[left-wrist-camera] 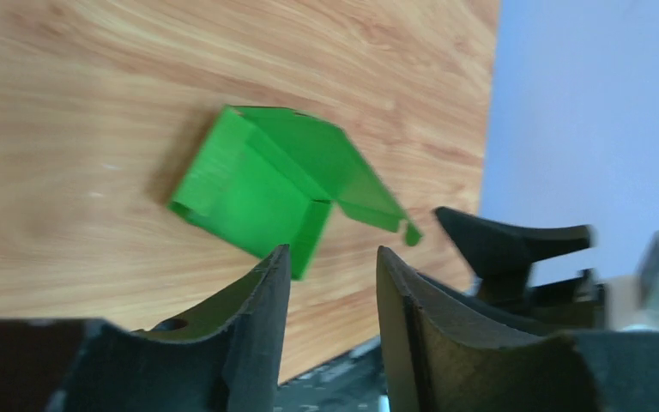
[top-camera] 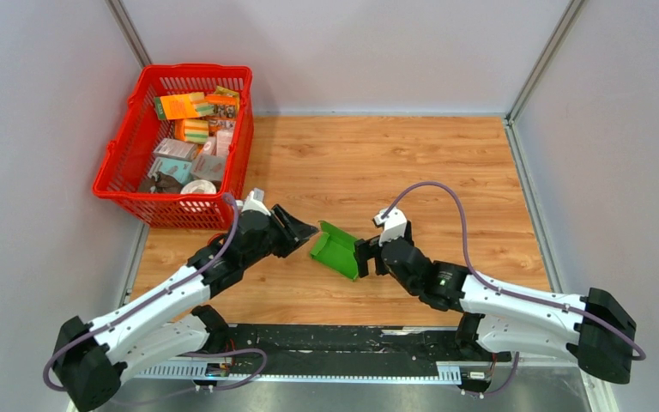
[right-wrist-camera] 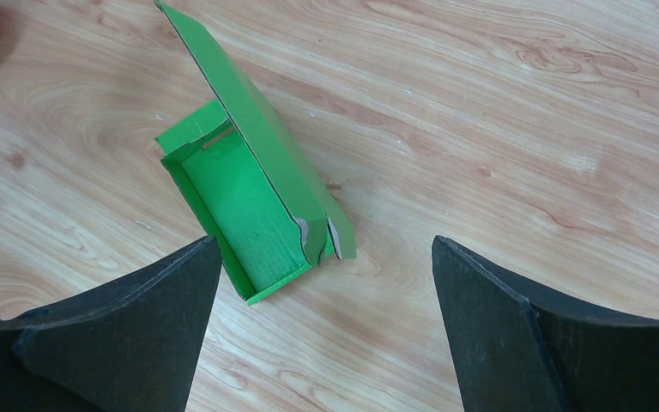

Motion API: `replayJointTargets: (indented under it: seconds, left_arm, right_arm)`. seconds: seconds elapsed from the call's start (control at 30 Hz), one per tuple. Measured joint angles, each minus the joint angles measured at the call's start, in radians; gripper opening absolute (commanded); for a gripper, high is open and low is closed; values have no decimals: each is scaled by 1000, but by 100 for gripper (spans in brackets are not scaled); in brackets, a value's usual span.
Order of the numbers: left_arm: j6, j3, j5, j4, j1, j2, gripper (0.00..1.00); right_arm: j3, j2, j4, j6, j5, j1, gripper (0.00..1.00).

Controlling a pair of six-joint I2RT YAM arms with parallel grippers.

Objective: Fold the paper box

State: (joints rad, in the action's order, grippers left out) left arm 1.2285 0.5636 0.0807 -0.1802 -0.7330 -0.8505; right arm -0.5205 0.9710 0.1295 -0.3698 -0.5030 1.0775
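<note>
Left gripper (left-wrist-camera: 333, 253): jaws partly parted, nothing between them, tips just short of the paper box (left-wrist-camera: 257, 189). Right gripper (right-wrist-camera: 326, 249): spread wide, empty, clear of the box. Box lies mid-table (top-camera: 446, 172) between both grippers, half-formed, lid flap raised. Print on packages (top-camera: 190, 129) in red basket (top-camera: 124, 159) is too small to read.
</note>
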Motion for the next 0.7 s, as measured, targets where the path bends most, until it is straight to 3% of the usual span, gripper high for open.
replayJointTargets:
  seconds: [0.2,0.4,0.67,0.7]
  left_arm:
    - [-262,0,-11,-100,56,-39,43]
    - [-387,-1,-170,11,151,-299,47]
    - [-484,40,-331,156,179,-546,39]
    - [-492,47,-340,164,179,-562,38]
  right_arm:
    - [21,-63,-13,-46,90,-70,95]
    - [59,-76,-42,-154,239,-167,91]
    - [142,-141,-31,-335,386,-221,66]
    - [159,-145,-35,-353,402,-227,58]
